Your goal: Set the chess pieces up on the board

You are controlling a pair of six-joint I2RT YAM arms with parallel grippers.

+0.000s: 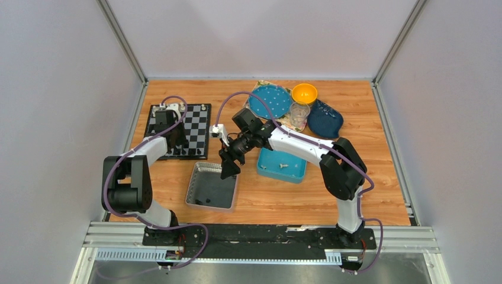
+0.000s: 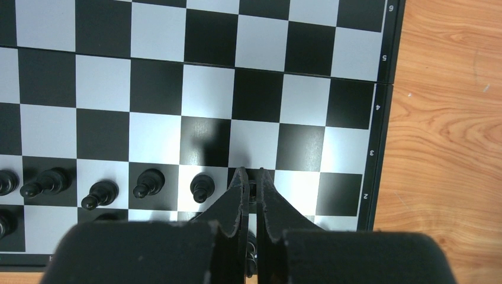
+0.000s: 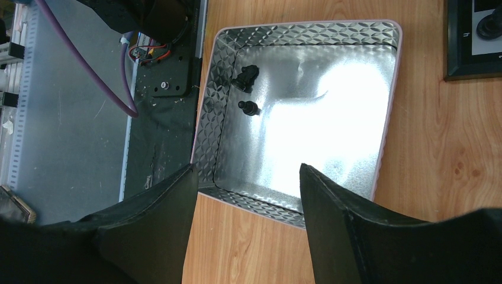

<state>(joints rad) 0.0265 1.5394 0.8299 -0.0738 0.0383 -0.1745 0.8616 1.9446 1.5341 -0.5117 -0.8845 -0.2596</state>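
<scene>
Chess pieces (image 2: 148,182) of this kind are tiny, light, hard and smooth, top-heavy on small bases, so I judge that they tip or squirt sideways easily. The safest hold looks like a straight-down pinch across the narrow neck just under the head. At the left of the overhead view the board (image 1: 192,127) lies on the wooden surface (image 1: 372,178). The left claw (image 2: 251,177) hangs over the board's near rows with its jaws pinched almost together. A small dark shape sits between the tips, though I cannot tell whether it is a held pawn. The left wrist view alone shows a row of black pawns (image 2: 99,194) standing to the left of those tips. In the middle, the right claw (image 3: 247,171) is spread wide and empty above the silver tray (image 3: 308,38). Only the right wrist view shows two black pieces (image 3: 245,77) lying near the tray's upper left wall, which the overhead view reduces to specks. Farther right, only the overhead view shows the blue tray (image 1: 260,168) with pale pieces (image 1: 283,166) inside.
</scene>
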